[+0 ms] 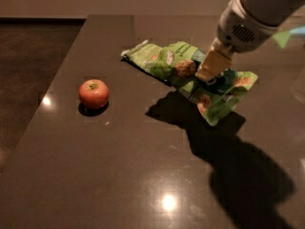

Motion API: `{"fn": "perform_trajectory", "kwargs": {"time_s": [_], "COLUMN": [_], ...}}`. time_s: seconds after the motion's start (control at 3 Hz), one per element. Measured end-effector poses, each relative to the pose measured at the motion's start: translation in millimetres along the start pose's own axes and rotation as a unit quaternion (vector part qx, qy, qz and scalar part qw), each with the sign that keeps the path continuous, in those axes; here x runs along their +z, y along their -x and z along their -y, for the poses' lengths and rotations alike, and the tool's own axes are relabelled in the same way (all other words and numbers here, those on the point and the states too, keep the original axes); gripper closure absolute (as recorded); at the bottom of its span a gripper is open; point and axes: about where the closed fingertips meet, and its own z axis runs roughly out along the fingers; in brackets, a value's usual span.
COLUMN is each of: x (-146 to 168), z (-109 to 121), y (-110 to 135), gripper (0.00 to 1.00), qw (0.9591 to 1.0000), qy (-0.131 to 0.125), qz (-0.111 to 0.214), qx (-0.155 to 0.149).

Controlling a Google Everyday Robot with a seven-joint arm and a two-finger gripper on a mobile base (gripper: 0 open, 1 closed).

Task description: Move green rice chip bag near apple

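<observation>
Hanging clear of the table (95, 175), the puffy, crinkled bright-green bag (221, 101) with pictured round chips is clamped in the closed gripper (208, 75), well apart from the apple (93, 92).

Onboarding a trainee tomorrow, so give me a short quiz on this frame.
1. True or false: the gripper is shut on the green rice chip bag.
2. Where is the apple relative to that bag? A) apart from it, further left in the picture. B) touching it. C) underneath it.
3. Short answer: what else green lies on the table, partly behind the held bag?

Key: 1 true. 2 A. 3 a flatter green packet.
</observation>
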Motion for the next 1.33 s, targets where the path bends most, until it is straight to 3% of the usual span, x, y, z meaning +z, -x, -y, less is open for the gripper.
{"fn": "perform_trajectory", "kwargs": {"time_s": [0.67, 1.0, 1.33], "x": [39.3, 54.0, 63.0], "z": [40.3, 47.2, 50.1], "y": [-3.7, -3.6, -1.4], "gripper": [1.0, 0.86, 0.62], "qw": [0.9995, 0.9994, 0.9994], "qy": [-0.016, -0.017, -0.015], "qz": [-0.018, -0.021, -0.022], "qx": [0.023, 0.023, 0.021]}}
